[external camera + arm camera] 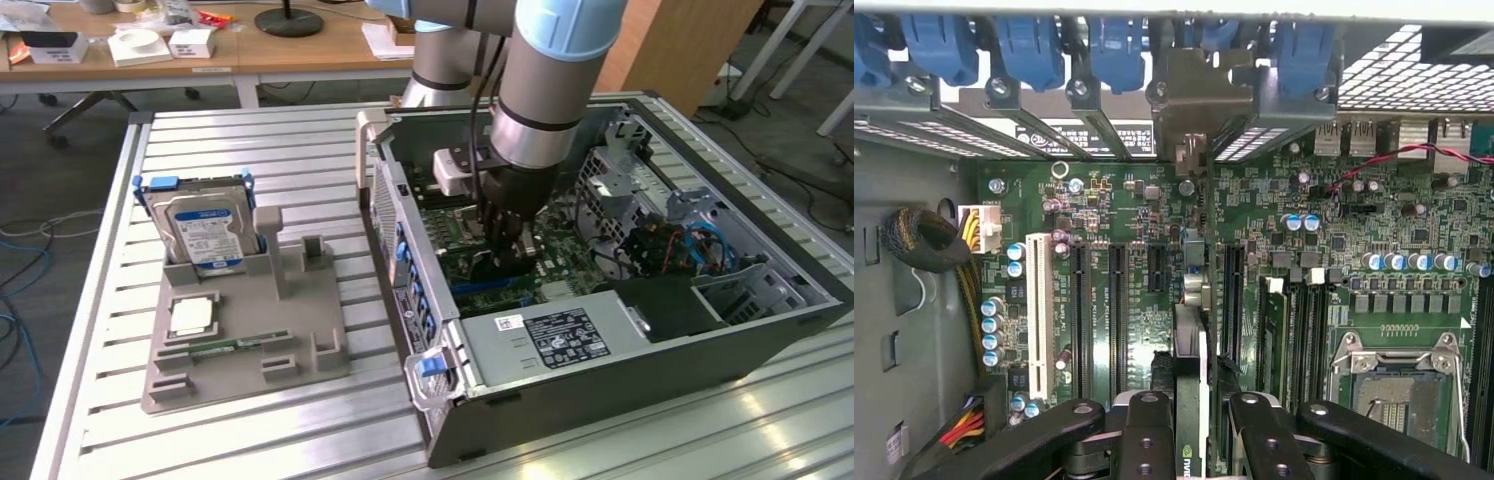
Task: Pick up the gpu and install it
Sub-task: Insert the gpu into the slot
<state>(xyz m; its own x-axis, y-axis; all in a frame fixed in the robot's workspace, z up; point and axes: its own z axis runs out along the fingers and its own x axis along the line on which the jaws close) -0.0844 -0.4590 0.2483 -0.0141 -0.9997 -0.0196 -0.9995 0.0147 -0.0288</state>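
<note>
End effector (1189, 440) fingers clamp narrowly on the gpu (1189, 370), held edge-on over the motherboard (1124, 220) slots.

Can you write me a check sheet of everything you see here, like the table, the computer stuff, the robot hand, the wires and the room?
Surface: ribbed metal table, holding an open computer case and a grey parts holder.
Job's things: gpu edge-on, upright over the green motherboard, between the black slots.
Clutter: silver hard drive with a blue label standing in the holder; small green memory stick lying in it.
Grippers: gripper inside the case, closed on the gpu.
Cables: red and black wires across the board; blue cables in the case.
Surroundings: wooden desk with small boxes; floor cables.
</note>
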